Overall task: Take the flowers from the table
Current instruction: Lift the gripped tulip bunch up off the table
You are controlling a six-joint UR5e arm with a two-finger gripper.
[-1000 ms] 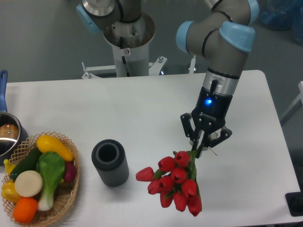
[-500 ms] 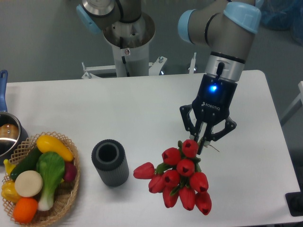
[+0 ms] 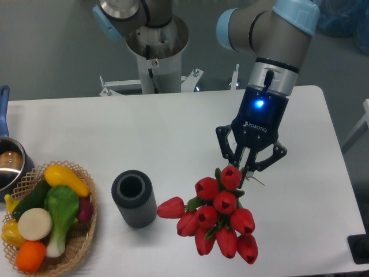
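Note:
The flowers (image 3: 218, 216) are a bunch of red tulip buds with green stems, hanging near the front right of the white table (image 3: 173, 133). My gripper (image 3: 245, 171) slants down toward the front with its fingertips at the bunch, shut on the stems, which are mostly hidden behind the buds. The buds spread below and to the left of the fingers, and one bud sticks out left toward the dark cylinder. Whether the lowest buds touch the tabletop cannot be told from this view.
A dark ribbed cylinder (image 3: 134, 198) stands upright left of the bunch. A wicker basket (image 3: 82, 234) of toy vegetables and fruit sits at the front left, with a metal pot (image 3: 10, 163) behind it. The robot's base column (image 3: 156, 55) stands behind the table.
The gripper has risen a little with the flowers in it, and the bunch has swung slightly and looks larger, closer to the camera.

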